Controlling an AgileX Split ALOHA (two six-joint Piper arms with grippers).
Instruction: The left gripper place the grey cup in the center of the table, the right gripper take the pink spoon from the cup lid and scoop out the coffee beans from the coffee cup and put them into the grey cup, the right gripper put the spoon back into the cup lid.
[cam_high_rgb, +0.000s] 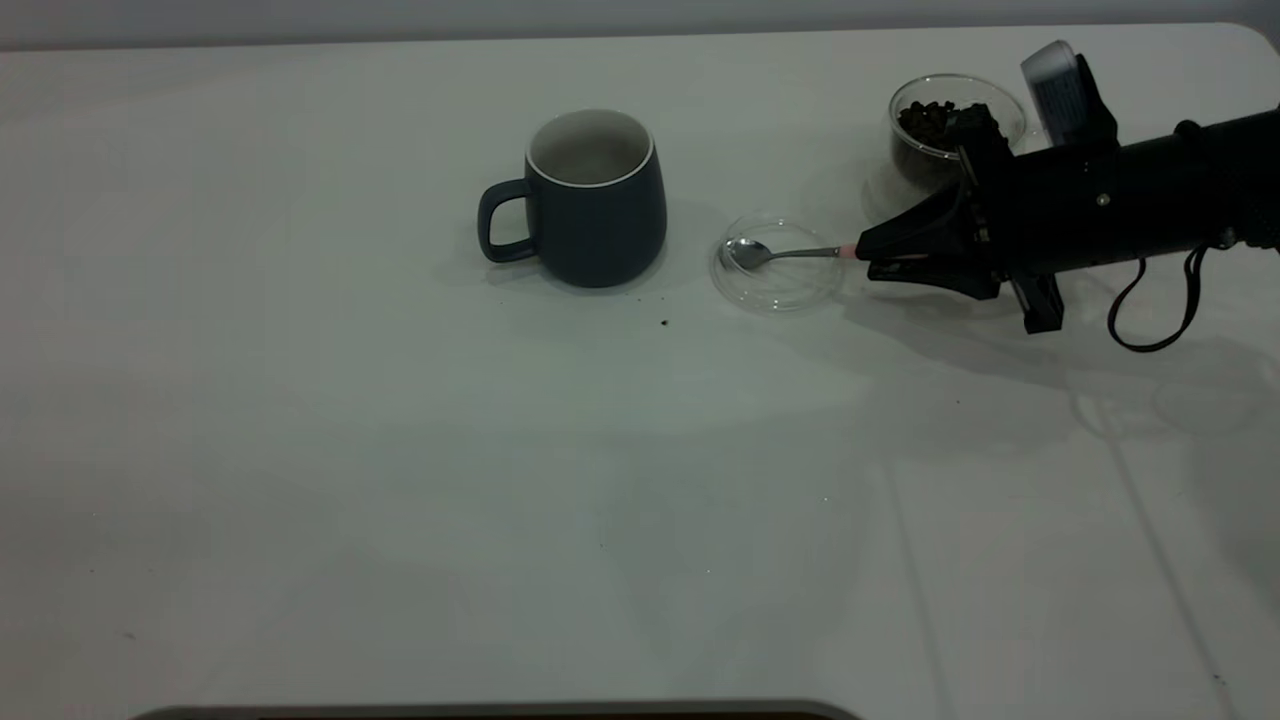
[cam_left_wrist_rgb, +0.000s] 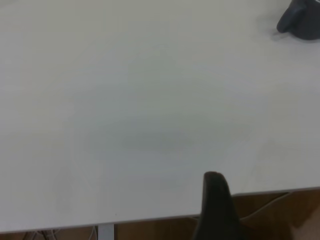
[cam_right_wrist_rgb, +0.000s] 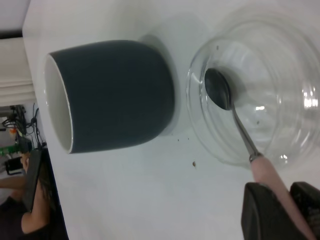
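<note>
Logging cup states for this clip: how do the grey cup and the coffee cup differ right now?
The grey cup is opaque dark slate with a white inside; the coffee cup is clear glass. The grey cup stands near the middle of the table; the coffee cup is near the far right edge, behind the right gripper. The coffee cup holds coffee beans; none show in the grey cup. Both stand upright.
</note>
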